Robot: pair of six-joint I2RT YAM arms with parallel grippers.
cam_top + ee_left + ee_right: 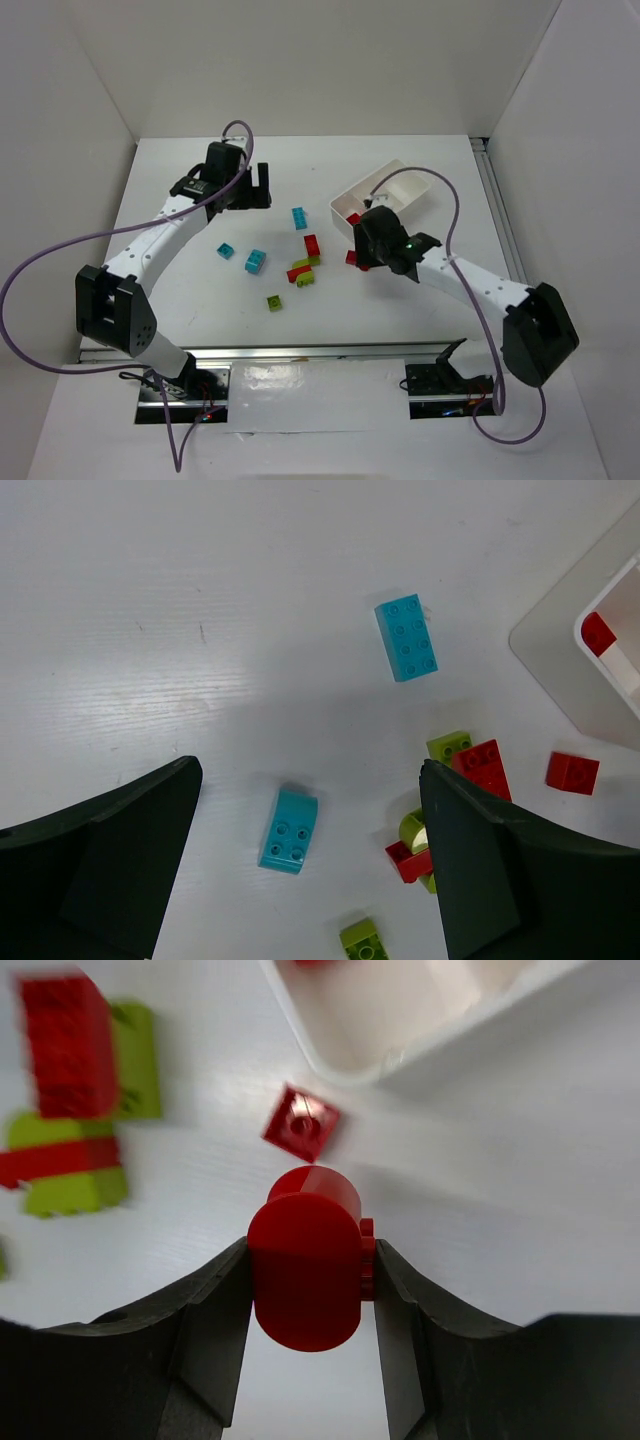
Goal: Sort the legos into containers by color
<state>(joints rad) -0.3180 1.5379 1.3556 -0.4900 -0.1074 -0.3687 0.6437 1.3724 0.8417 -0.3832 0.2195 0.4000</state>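
My right gripper (310,1260) is shut on a red rounded brick (305,1270) and holds it above the table, just short of the white tray (400,1030). A small red brick (301,1123) lies on the table between them. In the top view the right gripper (365,250) is by the tray's (400,170) near-left corner. My left gripper (308,780) is open and empty, high above a cyan curved brick (290,830). A cyan flat brick (406,637) lies further off. A red brick (598,633) lies in the tray's (560,670) end compartment.
Red and lime bricks are bunched mid-table (303,268), with a lone lime brick (274,301) and two cyan bricks (256,261) to their left. White walls enclose the table on three sides. A purple cable (450,215) loops over the right arm.
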